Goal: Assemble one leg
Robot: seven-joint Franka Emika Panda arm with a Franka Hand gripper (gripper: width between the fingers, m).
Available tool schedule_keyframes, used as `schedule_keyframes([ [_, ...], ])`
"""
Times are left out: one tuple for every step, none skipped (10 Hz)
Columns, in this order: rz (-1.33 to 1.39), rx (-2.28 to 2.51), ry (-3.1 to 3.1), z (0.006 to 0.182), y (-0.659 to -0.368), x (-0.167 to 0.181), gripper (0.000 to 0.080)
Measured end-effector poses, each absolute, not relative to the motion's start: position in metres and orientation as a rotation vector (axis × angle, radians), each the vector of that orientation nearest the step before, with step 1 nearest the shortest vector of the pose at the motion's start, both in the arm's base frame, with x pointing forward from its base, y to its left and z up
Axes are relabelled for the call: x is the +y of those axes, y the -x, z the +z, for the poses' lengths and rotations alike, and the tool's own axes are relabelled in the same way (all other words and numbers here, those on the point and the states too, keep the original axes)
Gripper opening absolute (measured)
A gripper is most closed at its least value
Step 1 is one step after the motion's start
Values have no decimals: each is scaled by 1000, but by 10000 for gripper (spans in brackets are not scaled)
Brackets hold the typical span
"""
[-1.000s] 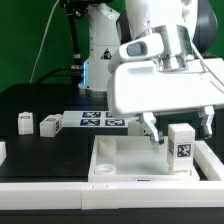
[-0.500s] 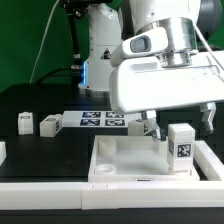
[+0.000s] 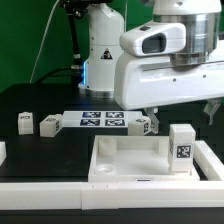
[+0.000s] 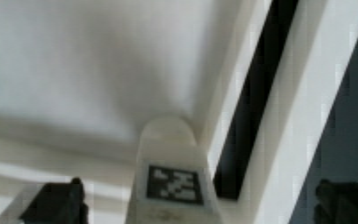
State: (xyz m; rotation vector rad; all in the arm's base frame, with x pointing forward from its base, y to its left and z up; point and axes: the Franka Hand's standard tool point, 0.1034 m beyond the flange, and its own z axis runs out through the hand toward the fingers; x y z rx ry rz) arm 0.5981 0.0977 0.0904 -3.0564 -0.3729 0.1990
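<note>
With its jaws apart and gripping nothing, the gripper (image 3: 181, 110) hangs above the white top (image 3: 128, 147), on which the leg (image 3: 182, 148) stands upright.

The leg (image 3: 181, 143) stands upright on the white top (image 3: 125, 156).

Large white tray-like top (image 3: 130, 158) near the front of the black table (image 3: 35, 100), marker board (image 3: 95, 120) flat just behind it

Exterior view looks low across the scene, wrist view closely downward; both share the leg (image 3: 182, 146) (image 4: 172, 170)
</note>
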Motion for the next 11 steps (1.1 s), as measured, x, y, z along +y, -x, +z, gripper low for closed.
schedule_keyframes([
  [128,-373,3058,90,-612,100,649],
  [130,-372,3058,89,-609,100,649],
  [131,-372,3058,89,-609,100,649],
  [128,-370,3058,88,-609,99,649],
  [93,-364,3062,84,-614,96,649],
  [93,-367,3065,79,-616,88,649],
  [93,-422,3057,79,-618,85,649],
  [93,-418,3057,79,-618,86,649],
  [94,-418,3057,78,-617,86,649],
  [94,-419,3057,78,-617,86,649],
  [95,-396,3061,78,-617,86,649],
])
